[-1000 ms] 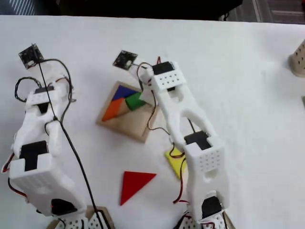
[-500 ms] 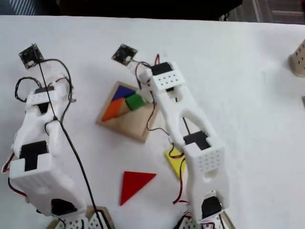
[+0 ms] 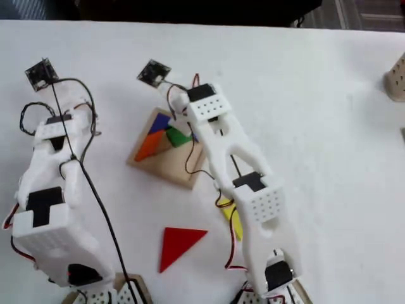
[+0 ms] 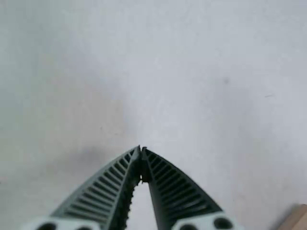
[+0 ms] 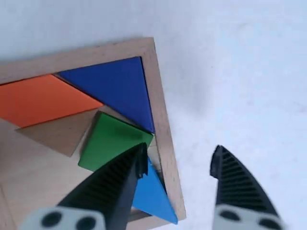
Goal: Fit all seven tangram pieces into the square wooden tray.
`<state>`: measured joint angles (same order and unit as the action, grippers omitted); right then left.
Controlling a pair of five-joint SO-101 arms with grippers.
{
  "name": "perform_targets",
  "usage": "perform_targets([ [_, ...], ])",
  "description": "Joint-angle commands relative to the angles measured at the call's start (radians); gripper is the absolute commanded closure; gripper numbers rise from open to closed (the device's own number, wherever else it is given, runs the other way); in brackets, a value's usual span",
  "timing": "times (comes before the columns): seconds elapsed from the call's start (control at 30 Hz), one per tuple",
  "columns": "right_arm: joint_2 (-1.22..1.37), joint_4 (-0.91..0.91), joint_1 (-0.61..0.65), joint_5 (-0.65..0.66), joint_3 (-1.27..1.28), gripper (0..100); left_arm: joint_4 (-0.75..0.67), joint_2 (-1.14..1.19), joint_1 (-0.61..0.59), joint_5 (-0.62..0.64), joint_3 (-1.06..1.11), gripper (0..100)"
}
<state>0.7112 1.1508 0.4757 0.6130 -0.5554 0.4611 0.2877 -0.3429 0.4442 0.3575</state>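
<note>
The square wooden tray [image 3: 171, 170] lies at the table's middle, holding an orange parallelogram [image 3: 150, 145], a dark blue triangle [image 3: 163, 121] and a green square [image 3: 179, 137]. In the right wrist view the tray [image 5: 160, 110] also holds a light blue triangle [image 5: 153, 194] beside the green square [image 5: 108, 139], which sits askew. My right gripper [image 5: 180, 153] is open astride the tray's rim, one finger above the green and light blue pieces, the other outside. A red triangle [image 3: 179, 246] and a yellow piece [image 3: 229, 212], partly under the right arm [image 3: 218, 142], lie on the table. My left gripper [image 4: 140, 149] is shut over bare table.
The left arm [image 3: 50, 171] stands at the table's left side with a black cable trailing along it. A pegged wooden object [image 3: 395, 79] sits at the right edge. Wooden bases [image 3: 133, 288] are at the front edge.
The right arm has swung left, bringing its gripper over the tray's edge by the green square. The left arm has stayed still.
</note>
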Motion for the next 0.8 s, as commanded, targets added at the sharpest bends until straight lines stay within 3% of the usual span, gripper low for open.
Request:
perform_targets([
  [0.0, -0.064, 0.091, 0.002, -0.044, -0.110, 79.3, -0.002, -0.008, 0.019, 0.003, -0.054, 98],
  [0.23, -0.151, 0.269, -0.096, -0.186, -0.175, 98.1, -0.002, -0.008, 0.051, 0.000, -0.054, 98],
  [0.33, -0.145, 0.272, -0.150, -0.273, -0.118, 98.0, 0.005, -0.008, 0.070, -0.002, -0.052, 98],
  [0.5, -0.160, 0.265, -0.268, -0.367, 0.025, 98.1, 0.005, -0.025, 0.122, -0.135, -0.009, 98],
  [0.77, -0.206, 0.091, -0.400, -0.431, 0.242, 98.1, -0.003, -0.263, 0.349, -0.170, 0.193, 98],
])
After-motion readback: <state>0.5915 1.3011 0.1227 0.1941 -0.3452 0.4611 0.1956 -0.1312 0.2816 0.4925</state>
